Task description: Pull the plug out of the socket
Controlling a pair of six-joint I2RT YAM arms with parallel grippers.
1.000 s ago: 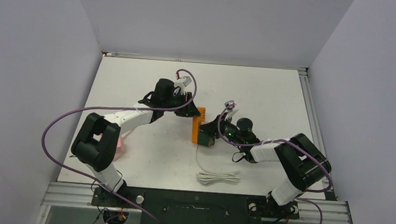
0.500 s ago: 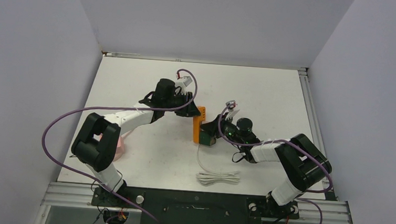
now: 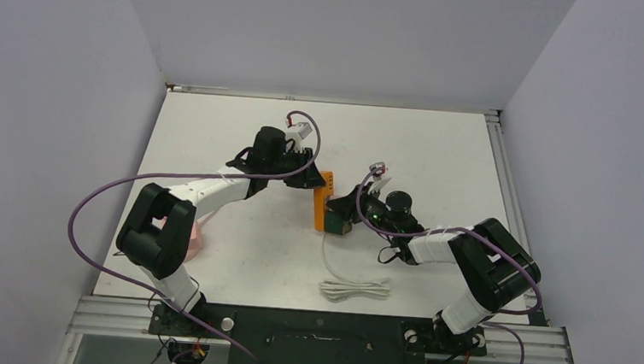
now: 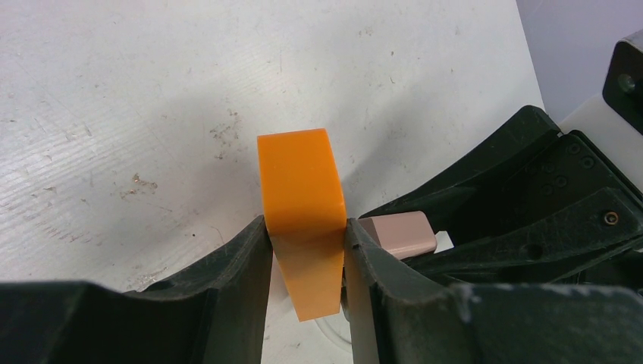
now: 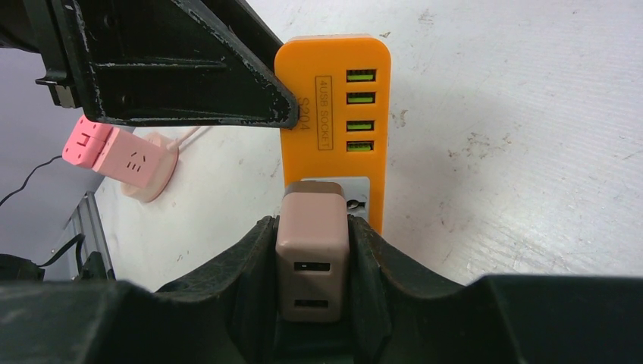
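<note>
While left end effector (image 4: 305, 229) clamps orange socket (image 4: 299, 178) at frame centre as anchor | right end effector (image 5: 311, 227) grips seated plug (image 5: 311, 280), lower centre | opposed holds suit pull-off

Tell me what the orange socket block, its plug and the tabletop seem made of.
The orange socket block: likely moulded plastic, matte; uniform colour, rounded corners, printed lettering. The pinkish-beige plug: likely plastic, smooth satin; soft sheen. The tabletop: white, matte, perhaps laminate or painted board; scuffs and grey smudges show, the core does not.
</note>
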